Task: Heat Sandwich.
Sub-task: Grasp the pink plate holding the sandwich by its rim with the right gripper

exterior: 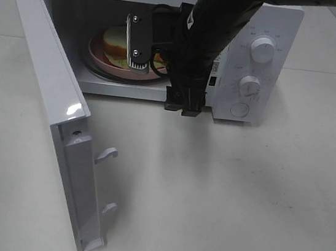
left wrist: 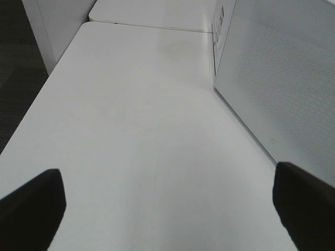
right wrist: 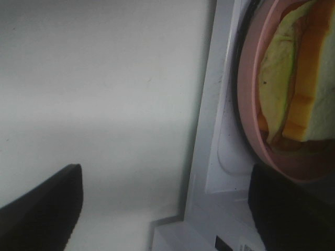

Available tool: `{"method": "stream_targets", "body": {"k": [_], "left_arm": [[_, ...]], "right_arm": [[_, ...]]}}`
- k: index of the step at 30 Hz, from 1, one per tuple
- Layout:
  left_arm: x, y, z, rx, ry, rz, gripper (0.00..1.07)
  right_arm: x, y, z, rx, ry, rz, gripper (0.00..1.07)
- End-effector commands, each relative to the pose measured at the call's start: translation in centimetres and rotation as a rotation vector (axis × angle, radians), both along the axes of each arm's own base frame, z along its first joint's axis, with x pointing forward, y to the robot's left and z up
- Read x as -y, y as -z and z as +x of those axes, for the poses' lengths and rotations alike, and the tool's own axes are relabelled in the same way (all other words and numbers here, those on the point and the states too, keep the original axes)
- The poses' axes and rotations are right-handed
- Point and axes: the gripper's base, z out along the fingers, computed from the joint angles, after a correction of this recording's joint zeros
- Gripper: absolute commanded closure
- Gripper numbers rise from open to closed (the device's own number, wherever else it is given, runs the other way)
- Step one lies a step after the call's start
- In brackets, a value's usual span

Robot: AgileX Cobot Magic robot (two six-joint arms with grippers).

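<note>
The sandwich (exterior: 114,37), white bread with tan crust and a pale green layer, lies on a round pink plate (exterior: 105,63) inside the open microwave (exterior: 274,28). My right gripper (exterior: 145,65) reaches into the cavity just in front of the plate. In the right wrist view the sandwich (right wrist: 293,89) and the plate's rim (right wrist: 247,104) fill the upper right side. The right gripper (right wrist: 167,214) is open there, one finger at the plate's near edge, and I cannot tell whether it touches. My left gripper (left wrist: 167,209) hangs open over bare table, holding nothing.
The microwave door (exterior: 53,104) stands swung wide to the left, with its latch hooks (exterior: 108,153) pointing out. Two knobs (exterior: 263,50) sit on the control panel at the right. The door's mesh panel (left wrist: 282,78) is close beside the left gripper.
</note>
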Motion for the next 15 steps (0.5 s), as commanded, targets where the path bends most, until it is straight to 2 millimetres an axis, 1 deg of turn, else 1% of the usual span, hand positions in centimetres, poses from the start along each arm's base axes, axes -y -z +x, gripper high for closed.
{"method": "stream_targets", "body": {"k": [1,3,8,13,15], "left_arm": [[0.1,0.0,-0.3,0.028,0.002,-0.007,0.03],[0.1,0.0,-0.3,0.028,0.002,-0.007,0.03],[0.1,0.0,-0.3,0.028,0.002,-0.007,0.03],[0.1,0.0,-0.3,0.028,0.002,-0.007,0.03],[0.1,0.0,-0.3,0.028,0.002,-0.007,0.03]], "right_arm": [[-0.8,0.4,0.7,0.027,-0.003,0.031,0.25],[-0.9,0.6,1.0,0.031,-0.004,0.035,0.25],[-2.3,1.7,2.5,0.070,-0.013,0.068,0.26],[-2.8,2.3,3.2,0.079,-0.015,0.077,0.27],[-3.3,3.0,3.9,0.081,-0.016,0.079,0.27]]}}
